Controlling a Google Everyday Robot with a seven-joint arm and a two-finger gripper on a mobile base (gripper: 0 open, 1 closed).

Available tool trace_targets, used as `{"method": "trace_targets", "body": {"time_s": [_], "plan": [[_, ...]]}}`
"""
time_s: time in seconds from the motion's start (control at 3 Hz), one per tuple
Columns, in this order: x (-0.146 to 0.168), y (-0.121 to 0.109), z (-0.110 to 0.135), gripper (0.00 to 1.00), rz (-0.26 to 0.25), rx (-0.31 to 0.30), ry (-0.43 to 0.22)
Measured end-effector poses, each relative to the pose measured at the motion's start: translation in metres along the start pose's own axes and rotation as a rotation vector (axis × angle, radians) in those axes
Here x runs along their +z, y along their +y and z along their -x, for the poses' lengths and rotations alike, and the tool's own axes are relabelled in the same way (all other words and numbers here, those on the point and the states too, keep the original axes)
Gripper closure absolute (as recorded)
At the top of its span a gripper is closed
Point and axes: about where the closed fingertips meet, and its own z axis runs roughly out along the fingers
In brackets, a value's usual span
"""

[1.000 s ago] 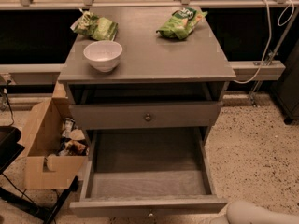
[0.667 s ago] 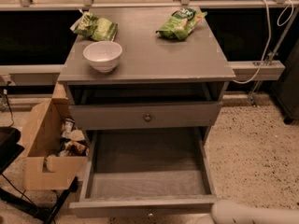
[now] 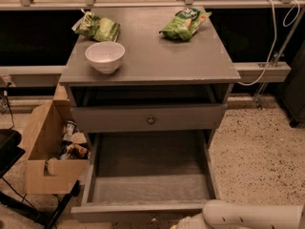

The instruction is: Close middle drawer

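The middle drawer is standing pulled well out from the grey bench. Its plain box is lying open to view, and its low front panel is reaching almost to the bottom edge of the view. Above it the taller-fronted drawer is sitting back in the frame, with a dark gap showing over it.

The end effector is showing only as a pale stub at the bottom edge, just beside the right part of the middle drawer's front panel. It is sitting at the tip of the white arm coming in from the lower right — it is closed, but whether it is touching the panel cannot be told.

On the bench top a white bowl is sitting near the left front, with two green snack bags lying toward the back. A cardboard box is standing on the floor to the left.
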Motion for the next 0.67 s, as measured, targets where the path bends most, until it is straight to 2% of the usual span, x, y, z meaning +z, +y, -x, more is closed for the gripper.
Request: {"method": "trace_targets", "body": {"time_s": [0.33, 0.67], "plan": [[0.015, -0.025, 0.006, 1.0, -0.024, -0.019, 0.003], [0.023, -0.037, 0.01, 1.0, -0.03, -0.025, 0.003]]}}
